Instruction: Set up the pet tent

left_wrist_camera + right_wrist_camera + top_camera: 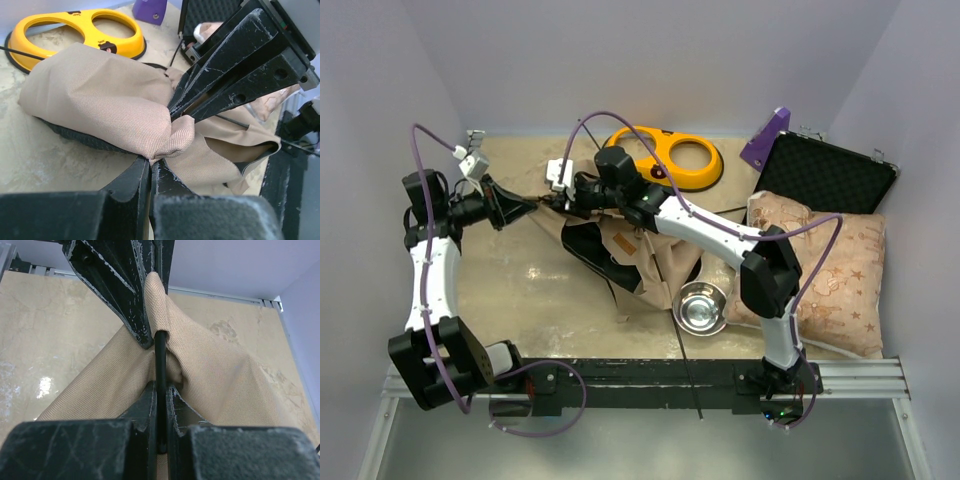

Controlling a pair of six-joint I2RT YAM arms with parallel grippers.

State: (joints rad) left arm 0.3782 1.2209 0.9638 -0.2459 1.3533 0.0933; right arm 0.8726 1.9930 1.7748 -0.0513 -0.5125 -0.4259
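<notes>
Tan pet tent [95,95] fabric is pinched in the left gripper [151,167], the right gripper [161,390] is clamped on the pole [160,347] (tiny grip). Pulling apart could slip it free or rip fabric.

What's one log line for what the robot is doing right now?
left gripper: shut on pet tent; right gripper: shut on pet tent; status: crumpled, not standing

Yellow double-bowl feeder [667,150] at the counter's [520,290] far edge. Steel bowl [700,306] just beside star-patterned cushion [830,270]; black case [830,175] behind.
</notes>
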